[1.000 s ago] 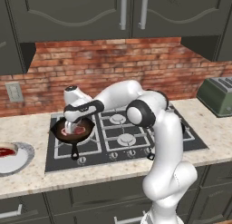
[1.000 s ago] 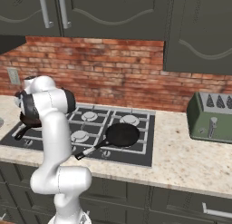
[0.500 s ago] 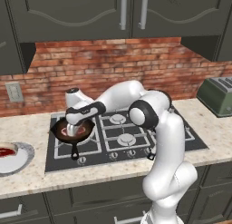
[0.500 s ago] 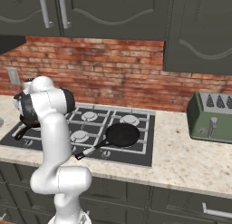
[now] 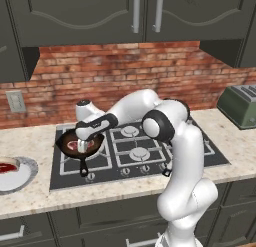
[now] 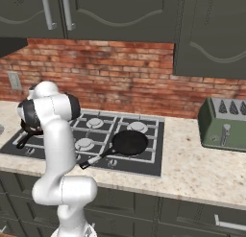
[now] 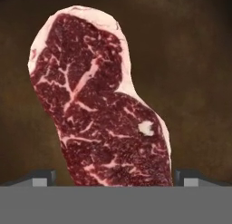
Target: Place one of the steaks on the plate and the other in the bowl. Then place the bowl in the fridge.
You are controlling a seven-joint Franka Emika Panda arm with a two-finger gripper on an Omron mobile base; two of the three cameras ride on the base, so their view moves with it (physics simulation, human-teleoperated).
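Note:
One steak (image 7: 102, 109), red with pale marbling and a white fat rim, lies in a dark frying pan (image 5: 62, 141) on the front left burner. My gripper (image 5: 86, 144) hangs open right over it. In the hand view the fingertips (image 7: 43, 177) stand wide on either side of the steak's near end, not closed on it. The steak (image 5: 74, 145) peeks out beside the hand. The other steak (image 5: 7, 167) lies on the pale plate (image 5: 27, 172) at the far left of the counter. The bowl and the fridge are out of view.
A second black frying pan (image 6: 128, 142) sits on the front right burner, handle toward the counter edge. A green toaster (image 6: 224, 125) stands at the right. The pan's handle (image 5: 83, 167) points toward the front. A brick wall and dark cabinets lie behind.
The hand has sunk a little lower toward the steak in the pan. Its jaws have stayed wide.

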